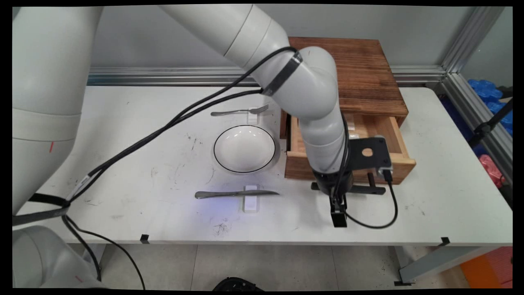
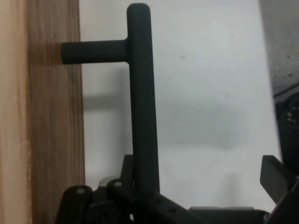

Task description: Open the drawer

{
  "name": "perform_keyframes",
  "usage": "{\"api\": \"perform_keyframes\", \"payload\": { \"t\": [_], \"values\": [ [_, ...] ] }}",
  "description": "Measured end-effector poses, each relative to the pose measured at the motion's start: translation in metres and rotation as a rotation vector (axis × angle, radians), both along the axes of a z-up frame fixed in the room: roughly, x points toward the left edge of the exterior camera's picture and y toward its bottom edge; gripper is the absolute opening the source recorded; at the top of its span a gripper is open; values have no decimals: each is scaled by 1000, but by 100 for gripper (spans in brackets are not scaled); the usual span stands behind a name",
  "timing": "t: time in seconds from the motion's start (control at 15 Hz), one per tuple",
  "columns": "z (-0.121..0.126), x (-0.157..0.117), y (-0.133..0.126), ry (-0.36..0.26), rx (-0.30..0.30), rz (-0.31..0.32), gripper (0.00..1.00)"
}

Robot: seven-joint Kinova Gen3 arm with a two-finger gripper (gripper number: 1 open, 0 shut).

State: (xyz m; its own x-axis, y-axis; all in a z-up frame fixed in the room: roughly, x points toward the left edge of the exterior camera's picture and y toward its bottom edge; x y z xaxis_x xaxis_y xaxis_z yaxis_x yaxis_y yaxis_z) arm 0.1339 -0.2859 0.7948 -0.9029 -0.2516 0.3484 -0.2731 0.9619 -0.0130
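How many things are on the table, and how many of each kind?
Fork: 1
Knife: 1
Bowl: 1
White cutlery rests: 2
Wooden drawer box, its drawer pulled open: 1
Total: 6
The gripper hangs by the drawer's black handle.

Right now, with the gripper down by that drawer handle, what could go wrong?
The gripper looks open beside the black handle of the drawer, not around it, so closing may miss the bar. The drawer is already pulled out; further pulling might drag the wooden box. Hanging cables pass near the fork.
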Motion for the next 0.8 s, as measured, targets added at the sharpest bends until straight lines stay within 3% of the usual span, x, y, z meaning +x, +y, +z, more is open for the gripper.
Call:
{"api": "perform_keyframes", "payload": {
  "t": [0.8],
  "values": [
    [3,-14,64,19,20,-19,100]
  ]
}}
